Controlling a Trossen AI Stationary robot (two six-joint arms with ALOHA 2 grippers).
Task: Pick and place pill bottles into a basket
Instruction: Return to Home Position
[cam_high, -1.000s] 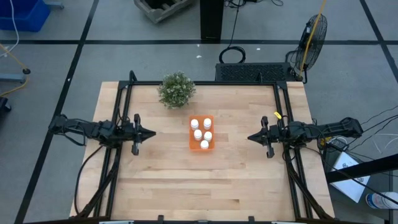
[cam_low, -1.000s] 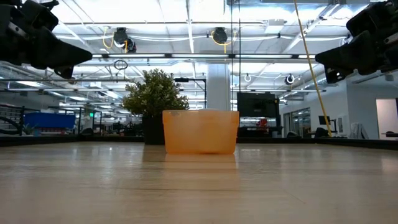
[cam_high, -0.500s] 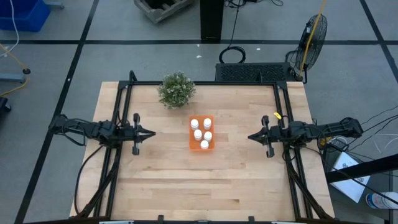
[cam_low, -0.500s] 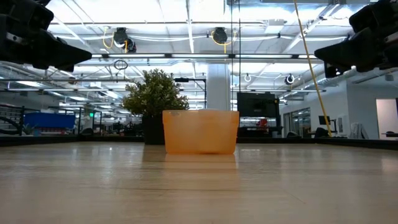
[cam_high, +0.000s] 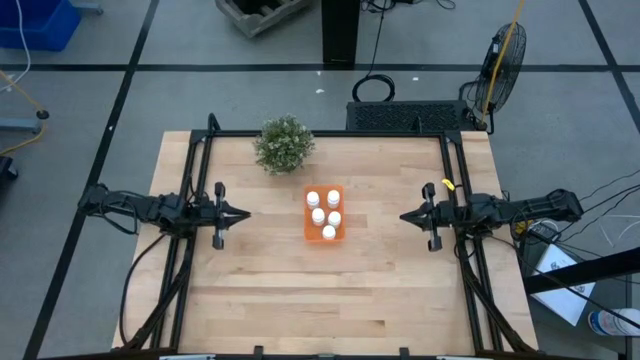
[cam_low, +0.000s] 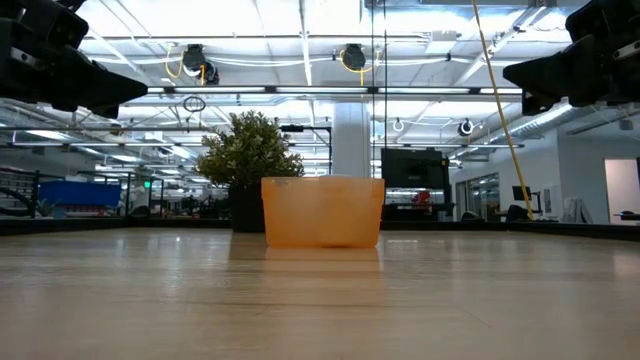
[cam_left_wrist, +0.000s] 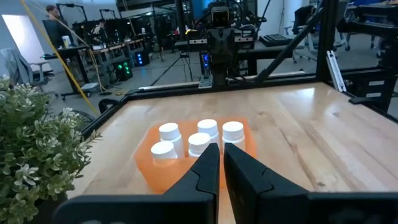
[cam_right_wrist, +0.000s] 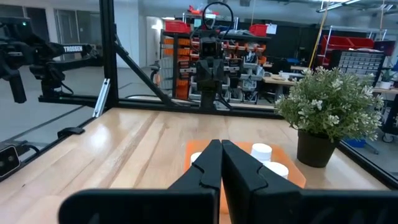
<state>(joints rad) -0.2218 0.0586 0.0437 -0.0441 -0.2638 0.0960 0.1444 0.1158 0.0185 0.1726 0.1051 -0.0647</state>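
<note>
The orange basket (cam_high: 324, 213) stands near the middle of the table. Several white pill bottles (cam_high: 318, 215) stand upright inside it; their caps show in the left wrist view (cam_left_wrist: 199, 142) and the right wrist view (cam_right_wrist: 262, 151). My left gripper (cam_high: 245, 213) hangs above the table to the basket's left, shut and empty, pointing at the basket. My right gripper (cam_high: 402, 218) hangs to the basket's right, shut and empty, also pointing at the basket. In the low view both grippers (cam_low: 145, 88) (cam_low: 505, 72) are well above the table.
A green potted plant (cam_high: 284, 143) stands near the middle of the table's far side, behind the basket. Black frame rails (cam_high: 190, 180) run along the table's left and right sides. Bare wood (cam_high: 320, 300) lies between the basket and the near edge.
My right gripper has risen a little, staying shut and empty. The basket and bottles have not moved.
</note>
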